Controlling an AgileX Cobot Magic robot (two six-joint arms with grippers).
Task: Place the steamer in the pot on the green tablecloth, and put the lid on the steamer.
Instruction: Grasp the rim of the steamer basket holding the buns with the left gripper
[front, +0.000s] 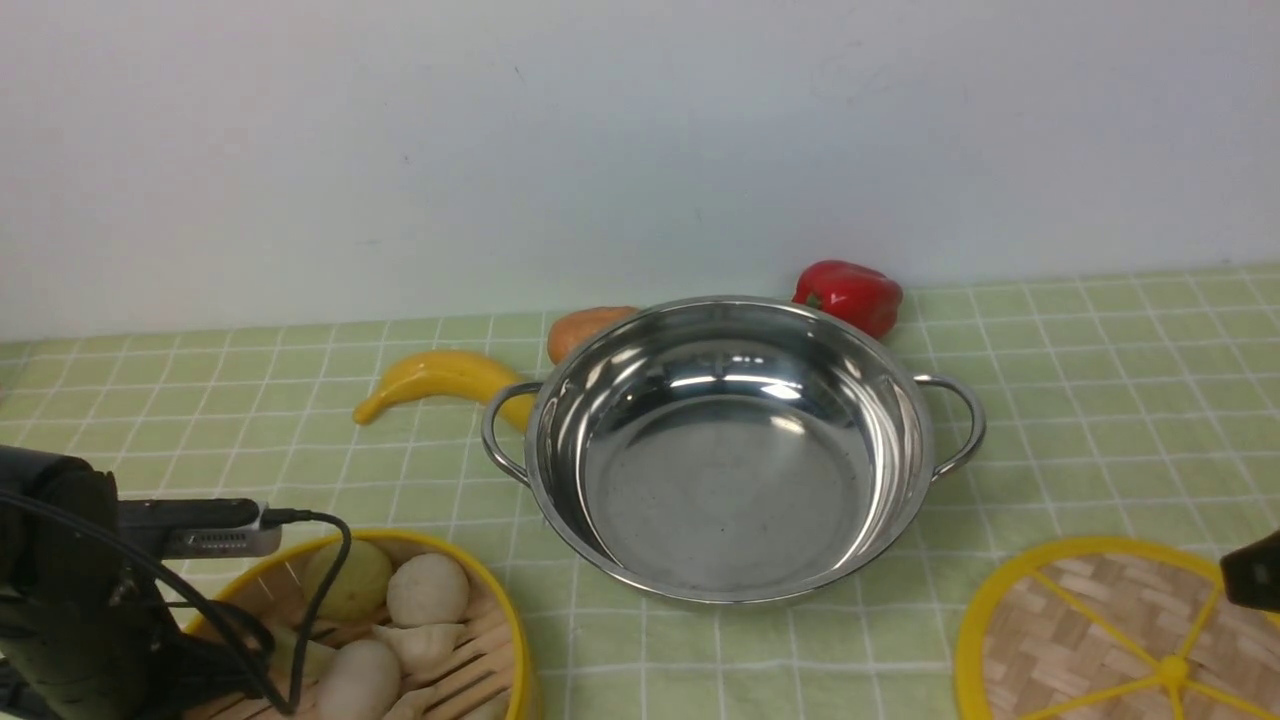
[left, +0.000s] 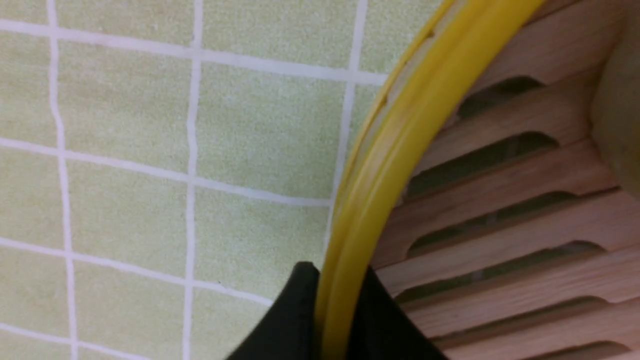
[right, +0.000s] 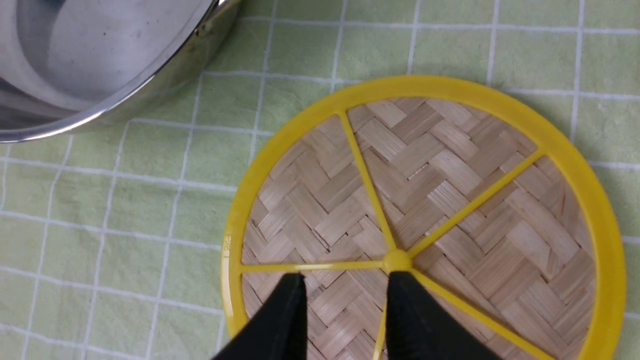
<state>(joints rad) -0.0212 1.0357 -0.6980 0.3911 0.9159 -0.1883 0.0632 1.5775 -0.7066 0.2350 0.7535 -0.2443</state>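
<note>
Yellow rim of steamer (front: 520, 640) is clamped in left claw (left: 334, 320), pot (front: 730, 480) lying forward and rightward.

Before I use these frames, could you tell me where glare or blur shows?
Front view: bright glare inside the pot; left wrist view: gripper fingertips blurred; right wrist view: gripper fingertips soft, lid weave crisp.

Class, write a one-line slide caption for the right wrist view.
Open fingers above the yellow-rimmed woven bamboo lid, beside the stainless-steel pot.
</note>
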